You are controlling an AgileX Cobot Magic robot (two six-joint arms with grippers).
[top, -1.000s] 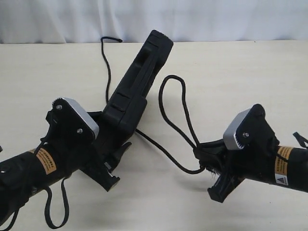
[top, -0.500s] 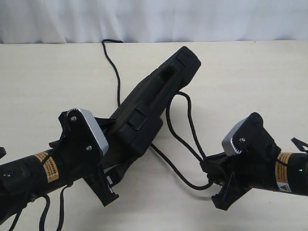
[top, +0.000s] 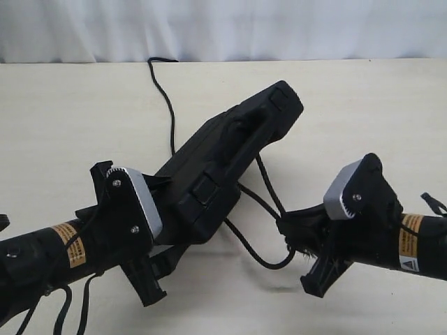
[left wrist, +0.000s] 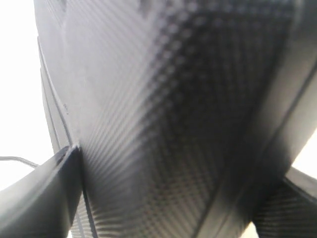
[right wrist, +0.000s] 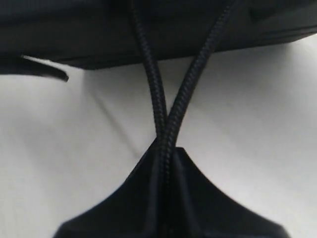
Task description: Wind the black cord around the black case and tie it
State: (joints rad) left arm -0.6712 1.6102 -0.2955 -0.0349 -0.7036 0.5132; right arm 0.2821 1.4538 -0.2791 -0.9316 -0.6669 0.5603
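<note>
The left gripper (top: 170, 215) holds the flat matte black plastic case (top: 230, 150) aslant; the right gripper (top: 288, 227) pinches the thin black braided cord (top: 242, 244).

Cream table (top: 363, 98), black cord (top: 160, 87) trailing across it

It looks like a robotics lab. A bare cream surface (top: 363, 91) sits in front of a plain white curtain (top: 279, 28). Two black robot arms, left arm (top: 35, 262) and right arm (top: 426, 248), each wear an orange warning sticker (top: 68, 246).
</note>
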